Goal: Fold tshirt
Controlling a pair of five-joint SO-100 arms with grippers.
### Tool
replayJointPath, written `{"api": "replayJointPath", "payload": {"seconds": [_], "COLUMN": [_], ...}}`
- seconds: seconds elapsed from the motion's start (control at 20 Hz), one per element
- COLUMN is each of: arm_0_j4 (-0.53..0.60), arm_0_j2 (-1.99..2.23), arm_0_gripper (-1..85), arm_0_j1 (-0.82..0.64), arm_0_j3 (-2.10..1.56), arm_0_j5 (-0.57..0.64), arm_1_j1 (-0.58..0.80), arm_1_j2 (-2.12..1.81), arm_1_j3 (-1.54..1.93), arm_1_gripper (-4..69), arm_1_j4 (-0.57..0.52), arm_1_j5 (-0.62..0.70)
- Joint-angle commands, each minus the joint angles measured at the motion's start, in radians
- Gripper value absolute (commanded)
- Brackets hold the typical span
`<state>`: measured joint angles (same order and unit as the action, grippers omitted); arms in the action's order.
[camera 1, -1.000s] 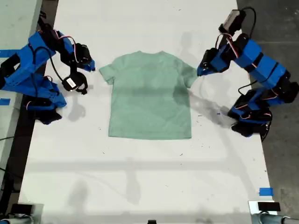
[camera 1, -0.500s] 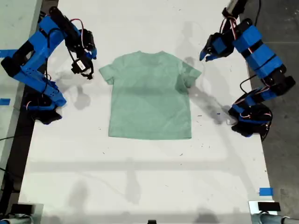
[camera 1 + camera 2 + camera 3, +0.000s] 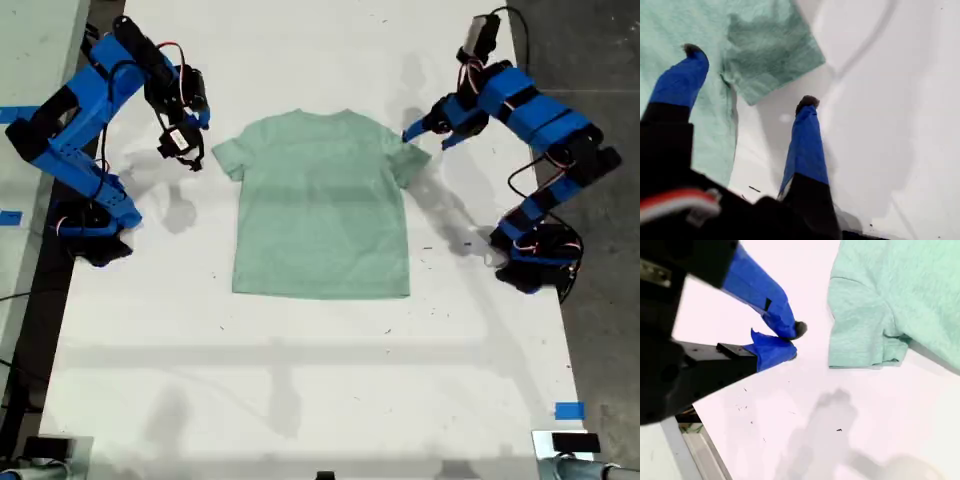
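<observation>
Now the small mint-green cloth tshirt (image 3: 322, 205) is being lined up for its first fold; my first gripper (image 3: 747, 75) is being held apart over a sleeve, my second gripper (image 3: 790, 342) together, and pinching is needed next

White table (image 3: 300, 400), blue tape (image 3: 568, 410)

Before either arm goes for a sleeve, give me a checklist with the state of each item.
1. tshirt lies flat, unfolded on the table: ok.
2. My first gripper open, jaws straddling the sleeve on the exterior view's right: ok.
3. My first gripper gripping cloth: not ok, nothing is pinched.
4. My second gripper open for a grasp: not ok, its tips are nearly together.
5. My second gripper over the other sleeve: not ok, it hangs beside the sleeve, over bare table.
6. Height of either gripper above the cloth: cannot tell.
</observation>
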<state>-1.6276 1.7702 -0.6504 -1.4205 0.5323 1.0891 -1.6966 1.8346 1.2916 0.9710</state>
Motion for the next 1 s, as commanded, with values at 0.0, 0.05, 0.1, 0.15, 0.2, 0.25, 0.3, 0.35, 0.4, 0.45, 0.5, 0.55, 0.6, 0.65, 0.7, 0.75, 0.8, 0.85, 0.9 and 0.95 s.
{"api": "replayJointPath", "payload": {"seconds": [0.0, 0.05, 0.1, 0.15, 0.2, 0.25, 0.3, 0.35, 0.4, 0.45, 0.5, 0.55, 0.6, 0.65, 0.7, 0.75, 0.8, 0.85, 0.9, 0.95], "arm_0_j4": [0.032, 0.041, 0.049, 0.055, 0.058, 0.058, 0.061, 0.064, 0.064, 0.067, 0.069, 0.069, 0.071, 0.072, 0.078, 0.086, 0.089, 0.091, 0.092, 0.095], "arm_0_j2": [-0.002, -0.003, -0.003, -0.003, -0.003, -0.003, 0.002, 0.003, 0.003, 0.003, 0.003, 0.003, 0.003, 0.006, 0.011, 0.018, 0.025, 0.029, 0.037, 0.043], "arm_0_gripper": [1.2, 1.2, 1.3, 1.3, 1.4, 1.5, 1.5, 1.6, 1.6, 1.6, 1.6, 1.6, 1.6, 1.7, 1.7, 1.7, 1.7, 1.7, 1.7, 1.7], "arm_0_j1": [0.023, 0.023, 0.023, 0.023, 0.025, 0.025, 0.026, 0.028, 0.028, 0.029, 0.032, 0.034, 0.035, 0.037, 0.038, 0.04, 0.041, 0.043, 0.046, 0.046], "arm_0_j3": [-0.002, -0.015, -0.029, -0.041, -0.052, -0.06, -0.069, -0.075, -0.078, -0.08, -0.083, -0.087, -0.091, -0.098, -0.109, -0.123, -0.133, -0.141, -0.152, -0.161], "arm_0_j5": [0.002, 0.002, 0.002, 0.002, 0.002, 0.002, 0.002, 0.002, 0.002, 0.002, 0.002, 0.002, 0.002, 0.002, 0.0, -0.005, -0.005, -0.005, -0.006, -0.008], "arm_1_j1": [0.025, 0.025, 0.025, 0.025, 0.023, 0.02, 0.018, 0.018, 0.026, 0.026, 0.02, 0.012, 0.0, -0.017, -0.034, -0.043, -0.052, -0.067, -0.089, -0.114], "arm_1_j2": [0.084, 0.147, 0.204, 0.259, 0.308, 0.347, 0.379, 0.393, 0.394, 0.394, 0.383, 0.357, 0.324, 0.279, 0.236, 0.206, 0.187, 0.163, 0.126, 0.095], "arm_1_j3": [0.046, 0.043, 0.031, 0.011, -0.017, -0.04, -0.071, -0.089, -0.092, -0.1, -0.11, -0.12, -0.137, -0.156, -0.17, -0.187, -0.221, -0.268, -0.308, -0.344], "arm_1_gripper": [33.8, 34.0, 34.1, 33.9, 33.4, 31.5, 22.9, 2.8, -1.0, -1.0, -1.0, -1.0, -1.0, -1.0, -1.0, -1.0, -1.0, -1.0, -1.0, -1.0], "arm_1_j4": [-0.164, -0.193, -0.221, -0.239, -0.239, -0.244, -0.227, -0.216, -0.215, -0.201, -0.178, -0.153, -0.114, -0.069, -0.044, -0.017, 0.041, 0.115, 0.146, 0.141], "arm_1_j5": [0.037, 0.04, 0.044, 0.049, 0.052, 0.06, 0.063, 0.051, 0.048, 0.049, 0.044, 0.043, 0.035, 0.028, 0.021, 0.02, 0.017, 0.003, -0.011, -0.023]}}
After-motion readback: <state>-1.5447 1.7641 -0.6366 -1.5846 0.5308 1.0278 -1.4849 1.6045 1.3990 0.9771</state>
